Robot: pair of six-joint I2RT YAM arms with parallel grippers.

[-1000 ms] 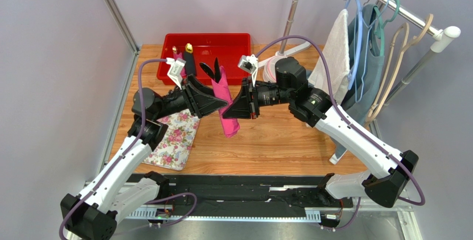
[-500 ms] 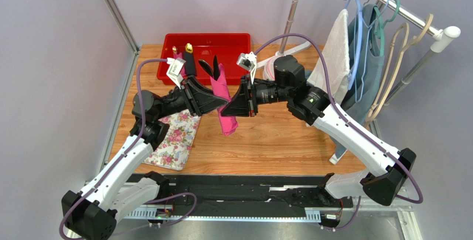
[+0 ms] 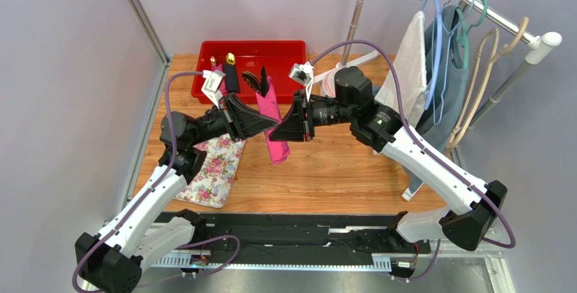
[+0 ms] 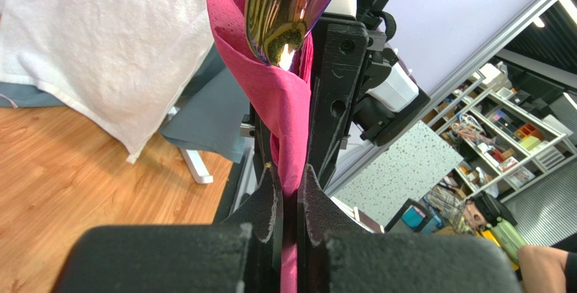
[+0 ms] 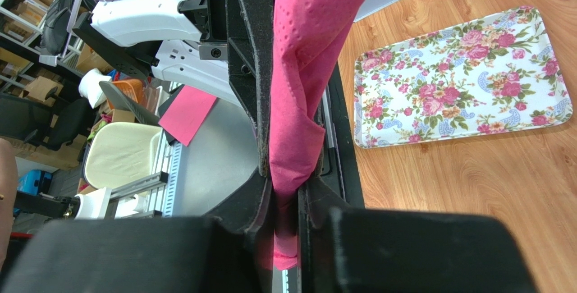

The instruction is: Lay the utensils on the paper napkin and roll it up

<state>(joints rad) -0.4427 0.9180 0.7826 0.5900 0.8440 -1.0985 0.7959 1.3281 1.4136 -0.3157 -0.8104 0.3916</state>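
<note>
The left gripper (image 4: 290, 185) and right gripper (image 5: 288, 191) both clamp the rolled napkin (image 3: 276, 145) aloft; the utensils (image 4: 284, 9) above them, perhaps loosely wrapped, could slide out.

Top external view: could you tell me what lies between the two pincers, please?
The paper napkin wrapping the utensils, gripped by left pincer and right pincer; both wrist views confirm.

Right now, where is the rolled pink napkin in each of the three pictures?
Overhead view: the pink napkin hangs mid-picture, pinched from both sides.
Left wrist view: the napkin runs from top centre down into the left fingers.
Right wrist view: it drops from the top edge into the right fingers.
Shared landmark: the wooden table.
</note>
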